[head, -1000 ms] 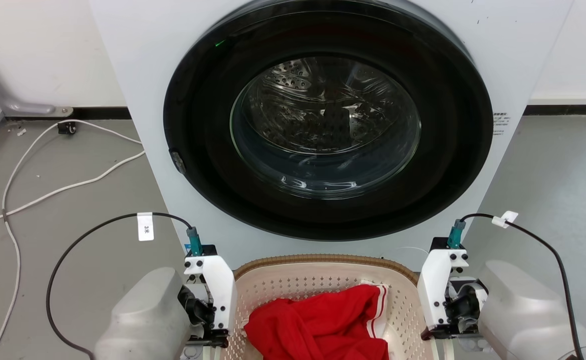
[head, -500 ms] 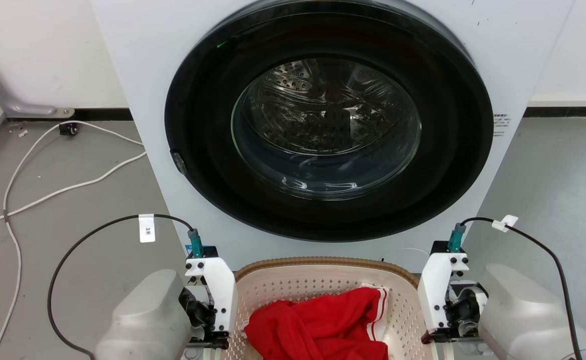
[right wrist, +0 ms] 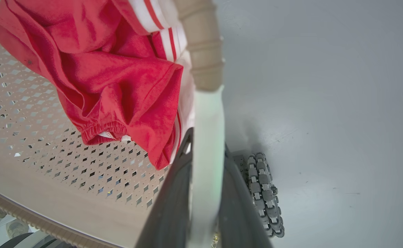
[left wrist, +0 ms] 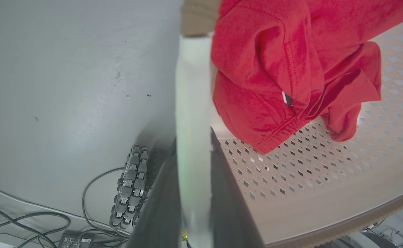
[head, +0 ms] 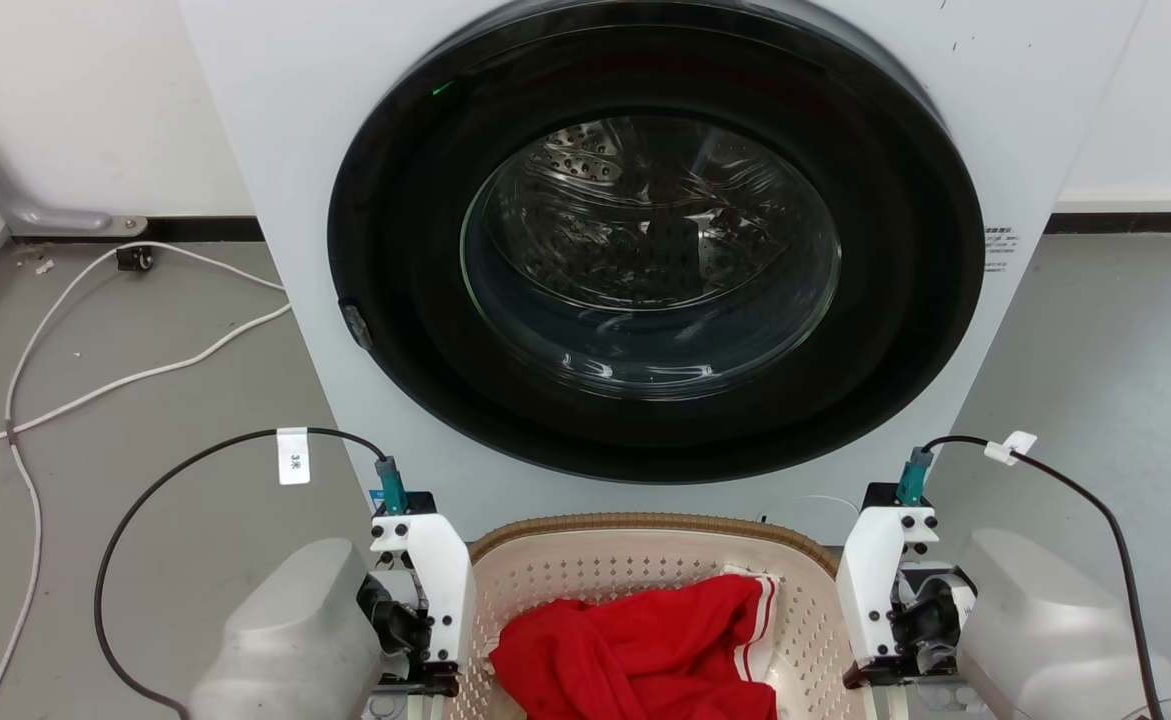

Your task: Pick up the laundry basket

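The cream laundry basket (head: 645,522), with perforated walls and a brown woven-look rim, sits low in the head view in front of the washer, between my two wrists. A red garment (head: 635,650) with white stripes lies in it. In the left wrist view my left gripper (left wrist: 192,162) is shut on a pale handle strip (left wrist: 191,86) at the side of the basket (left wrist: 308,172). In the right wrist view my right gripper (right wrist: 206,162) clamps the matching pale strip (right wrist: 208,113) on the other side of the basket (right wrist: 50,144). The bottom edge of the head view cuts off both sets of fingertips.
The white washing machine (head: 275,150) with its shut round dark door (head: 655,250) stands right behind the basket. White cables (head: 95,380) trail over the grey floor at the left. Roller wheels of my base (left wrist: 130,186) (right wrist: 265,193) show under the basket's sides.
Both wrists and the basket sit a few pixels lower in the head view than a second ago. Both grips are unchanged.
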You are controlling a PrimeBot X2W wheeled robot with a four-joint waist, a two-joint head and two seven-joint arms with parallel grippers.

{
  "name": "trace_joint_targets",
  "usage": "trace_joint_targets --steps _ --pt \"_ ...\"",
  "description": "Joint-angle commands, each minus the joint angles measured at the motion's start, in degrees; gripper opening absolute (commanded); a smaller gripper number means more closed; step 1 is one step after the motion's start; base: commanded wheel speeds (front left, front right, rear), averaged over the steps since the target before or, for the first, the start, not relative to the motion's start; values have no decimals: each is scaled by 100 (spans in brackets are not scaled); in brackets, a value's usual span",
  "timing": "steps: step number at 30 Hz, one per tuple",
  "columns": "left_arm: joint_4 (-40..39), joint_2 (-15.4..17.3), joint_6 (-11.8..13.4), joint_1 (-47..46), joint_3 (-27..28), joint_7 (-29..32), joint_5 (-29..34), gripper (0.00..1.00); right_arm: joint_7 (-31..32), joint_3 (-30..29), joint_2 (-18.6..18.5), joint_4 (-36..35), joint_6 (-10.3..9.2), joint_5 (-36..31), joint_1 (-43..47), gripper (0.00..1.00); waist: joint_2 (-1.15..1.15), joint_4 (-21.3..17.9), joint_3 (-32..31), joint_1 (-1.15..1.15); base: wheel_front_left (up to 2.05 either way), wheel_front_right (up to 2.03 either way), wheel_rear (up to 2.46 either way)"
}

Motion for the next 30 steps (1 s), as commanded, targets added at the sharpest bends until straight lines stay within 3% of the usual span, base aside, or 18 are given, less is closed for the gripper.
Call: trace_joint_targets --steps 1,30 --pt "-139 -217 -67 0 4 -28 -121 0 -30 -19 273 -106 79 75 -4 0 0 2 4 0 0 0 0" --pt "-152 -180 -68 -16 -170 -64 -318 0 25 37 252 -67 79 150 -27 0 0 12 -3 0 0 0 0"
